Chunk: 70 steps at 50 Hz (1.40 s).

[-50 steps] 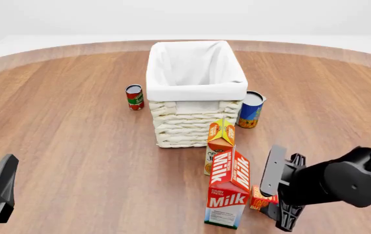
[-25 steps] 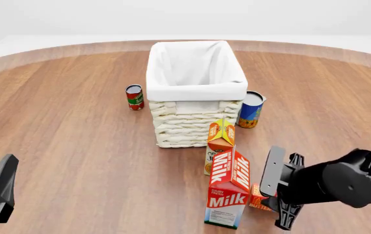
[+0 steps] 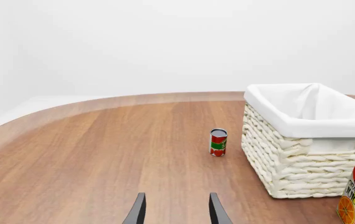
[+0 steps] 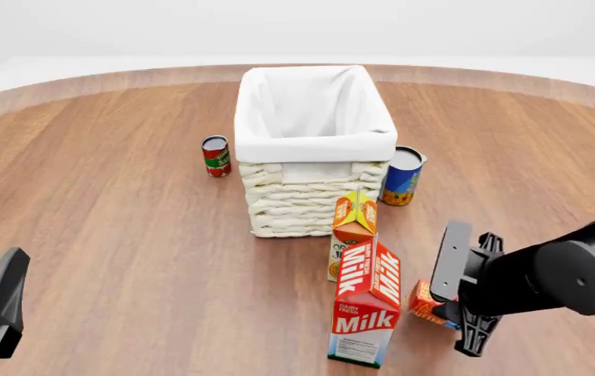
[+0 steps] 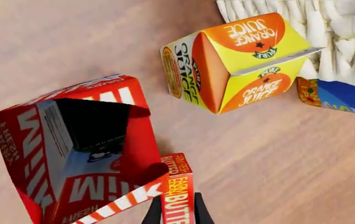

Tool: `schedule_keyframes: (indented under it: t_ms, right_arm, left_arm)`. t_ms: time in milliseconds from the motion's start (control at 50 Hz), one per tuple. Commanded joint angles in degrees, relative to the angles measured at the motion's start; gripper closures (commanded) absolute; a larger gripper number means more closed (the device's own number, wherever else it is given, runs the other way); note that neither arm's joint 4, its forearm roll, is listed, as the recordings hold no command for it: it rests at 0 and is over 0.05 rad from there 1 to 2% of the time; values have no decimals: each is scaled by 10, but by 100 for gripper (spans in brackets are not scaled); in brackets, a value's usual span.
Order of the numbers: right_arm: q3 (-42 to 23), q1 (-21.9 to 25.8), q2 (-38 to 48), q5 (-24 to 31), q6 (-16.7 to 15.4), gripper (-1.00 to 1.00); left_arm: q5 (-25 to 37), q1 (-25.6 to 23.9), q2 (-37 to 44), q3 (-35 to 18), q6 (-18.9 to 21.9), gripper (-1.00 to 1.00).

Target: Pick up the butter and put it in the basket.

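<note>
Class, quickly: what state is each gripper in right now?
Left gripper: open, holding nothing.
Right gripper: shut on the butter, next to the milk carton.

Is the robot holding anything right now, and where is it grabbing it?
Yes. The right gripper pinches the butter by its two wide flat faces, near one end. The left gripper is open, holding nothing.

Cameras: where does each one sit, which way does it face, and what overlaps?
Front: above and behind the arms, looking forward and down at the basket; both arms show, right gripper at the butter.
Left wrist: low behind the left gripper, facing across the table; open fingers show.
Right wrist: looking down along fingers closed on the butter.
Shared: all three views show the orange juice carton.
</note>
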Motion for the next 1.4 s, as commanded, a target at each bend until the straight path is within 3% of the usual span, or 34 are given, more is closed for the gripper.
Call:
schedule_keyframes:
  t_ms: [20, 120, 140, 440, 580, 680, 700, 740, 820, 980, 1100, 1140, 1200, 1220, 1240, 1280, 1400]
  right_arm:
    - [-34, -26, -51, 58, -12, 100]
    - [-54, -39, -77, 93, -25, 100]
    - [-52, -51, -78, 95, -41, 100]
    - [-103, -56, -130, 160, -47, 100]
    - [-150, -14, -153, 191, 4, 100]
    - [-163, -19, -141, 189, 14, 100]
    - [-177, -9, -138, 191, 35, 100]
    - [-185, -2, -137, 195, 49, 100]
    - [-199, -28, -111, 195, 42, 100]
    - [-272, 27, -131, 231, 117, 100]
    - [-297, 43, -138, 234, 119, 100]
    - [-340, 72, -149, 250, 149, 100]
    - [-352, 73, -149, 254, 142, 100]
    - [-370, 83, -148, 265, 159, 100]
    - [-365, 78, -146, 263, 146, 100]
    - [-381, 99, -158, 276, 153, 100]
    - [-458, 102, -152, 288, 176, 100]
  left_arm:
    - [0, 0, 0, 0, 0, -100]
    - [0, 0, 0, 0, 0, -100]
    - [0, 0, 0, 0, 0, -100]
    - [0, 0, 0, 0, 0, -100]
    - [0, 0, 0, 0, 0, -100]
    - [0, 0, 0, 0, 0, -100]
    - [0, 0, 0, 0, 0, -100]
    - [0, 0, 0, 0, 0, -100]
    - [0, 0, 0, 0, 0, -100]
    - [0, 0, 0, 0, 0, -100]
    - [0, 0, 0, 0, 0, -100]
    - [0, 0, 0, 0, 0, -100]
    - [0, 0, 0, 0, 0, -100]
    - [0, 0, 0, 0, 0, -100]
    - [0, 0, 0, 0, 0, -100]
    - [0, 0, 0, 0, 0, -100]
    - [0, 0, 0, 0, 0, -100]
